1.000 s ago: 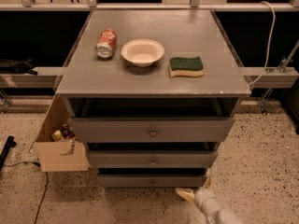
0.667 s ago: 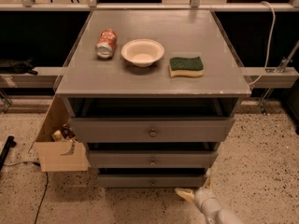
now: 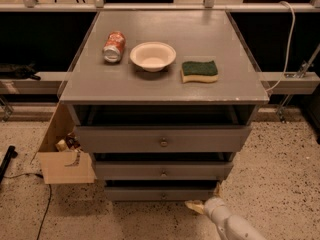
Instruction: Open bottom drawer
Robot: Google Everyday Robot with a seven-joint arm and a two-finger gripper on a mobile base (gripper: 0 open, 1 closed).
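At the lower middle of the frame, the claw (image 3: 196, 207) hangs near the bottom drawer (image 3: 135, 194); I cannot tell whether it is spread.

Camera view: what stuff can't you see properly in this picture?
- End effector, low by the bottom drawer's right corner: partly hidden behind its own arm, which the bottom edge cuts off.
- Bottom drawer: inside hidden under the middle drawer; knob too small to make out.
- Cardboard box left of the cabinet: contents too small, partly hidden by its wall.
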